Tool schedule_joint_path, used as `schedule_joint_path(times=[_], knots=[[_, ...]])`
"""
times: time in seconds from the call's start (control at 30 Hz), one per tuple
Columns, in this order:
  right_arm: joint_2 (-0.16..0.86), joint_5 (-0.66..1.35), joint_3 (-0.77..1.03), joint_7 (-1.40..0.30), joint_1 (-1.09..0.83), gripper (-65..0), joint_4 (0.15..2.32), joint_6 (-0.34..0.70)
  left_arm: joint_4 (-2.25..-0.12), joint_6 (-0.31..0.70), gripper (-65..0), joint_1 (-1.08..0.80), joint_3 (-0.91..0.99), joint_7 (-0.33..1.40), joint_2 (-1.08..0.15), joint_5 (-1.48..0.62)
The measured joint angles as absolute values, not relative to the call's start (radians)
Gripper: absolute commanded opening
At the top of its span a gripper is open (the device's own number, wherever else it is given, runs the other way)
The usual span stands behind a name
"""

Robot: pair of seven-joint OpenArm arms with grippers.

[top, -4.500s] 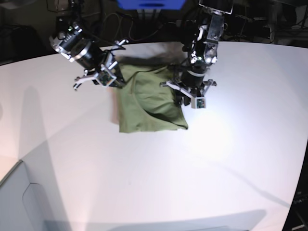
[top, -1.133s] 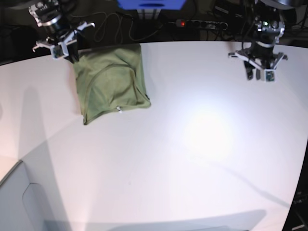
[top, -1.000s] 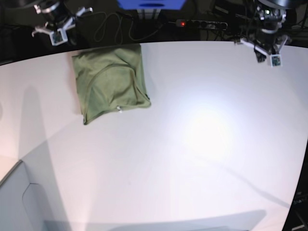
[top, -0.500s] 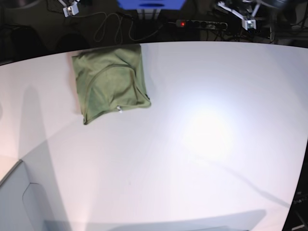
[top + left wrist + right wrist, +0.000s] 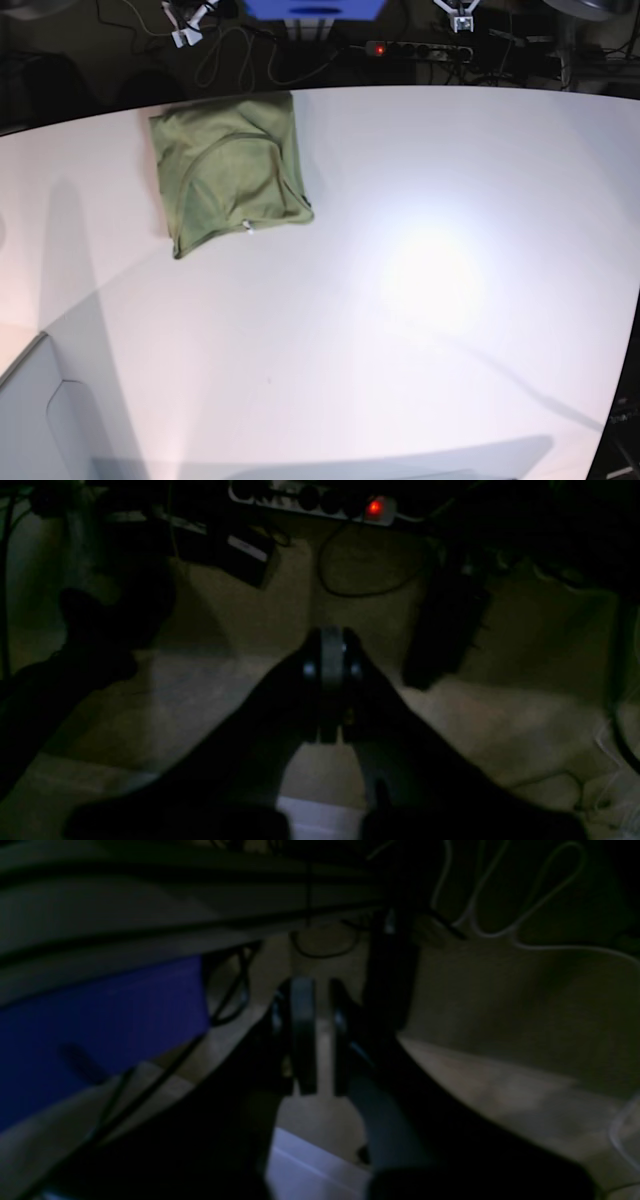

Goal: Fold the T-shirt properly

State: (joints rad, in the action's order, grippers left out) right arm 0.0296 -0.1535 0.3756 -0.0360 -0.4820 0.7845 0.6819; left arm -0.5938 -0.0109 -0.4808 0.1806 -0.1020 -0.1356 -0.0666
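- Beyond the far edge of the white surface (image 5: 420, 300), both pincers are drawn up over dark floor and cables, off the surface entirely.
- The left pincer (image 5: 330, 680) is clenched on nothing, its tips pressed together; a power strip with a red light (image 5: 374, 507) lies ahead of it.
- The right pincer (image 5: 315, 1035) holds nothing; a narrow slit shows between its fingers (image 5: 302, 1035), with a blue box (image 5: 100, 1030) off to its side.
- The T-shirt (image 5: 228, 168) lies folded into a rough square near the far edge of the surface, nearer the right pincer (image 5: 186, 22) than the left pincer (image 5: 460, 15), apart from both.
- Wide bare room spreads across the surface on every other side of the T-shirt.
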Motion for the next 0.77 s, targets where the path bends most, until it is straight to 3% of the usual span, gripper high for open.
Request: schedule_joint_path(times=[0.07, 0.17, 0.43, 0.5, 0.77], knots=[[0.032, -0.149, 0.375, 0.022, -0.458, -64.9, 0.725, 0.590, -0.442, 0.002, -65.0, -0.413, 0.168, -0.160, -0.147, -0.055], [0.039, -0.150, 0.342, 0.068, -0.424, -64.9, 0.648, 0.359, -0.305, -0.008, -65.0, -0.348, 0.109, -0.188, -0.160, -0.051], [0.030, -0.147, 0.107, 0.183, -0.346, -64.9, 0.479, -0.217, -0.289, -0.010, -65.0, -0.271, 0.069, -0.112, -0.148, -0.051], [0.033, -0.150, 0.047, 0.194, -0.331, -64.9, 0.429, -0.267, -0.289, -0.010, -65.0, -0.274, 0.069, -0.107, -0.147, -0.051], [0.027, -0.146, -0.057, 0.204, -0.260, -64.9, 0.282, -0.272, -0.286, -0.010, -65.0, -0.282, 0.069, -0.102, -0.148, -0.051]])
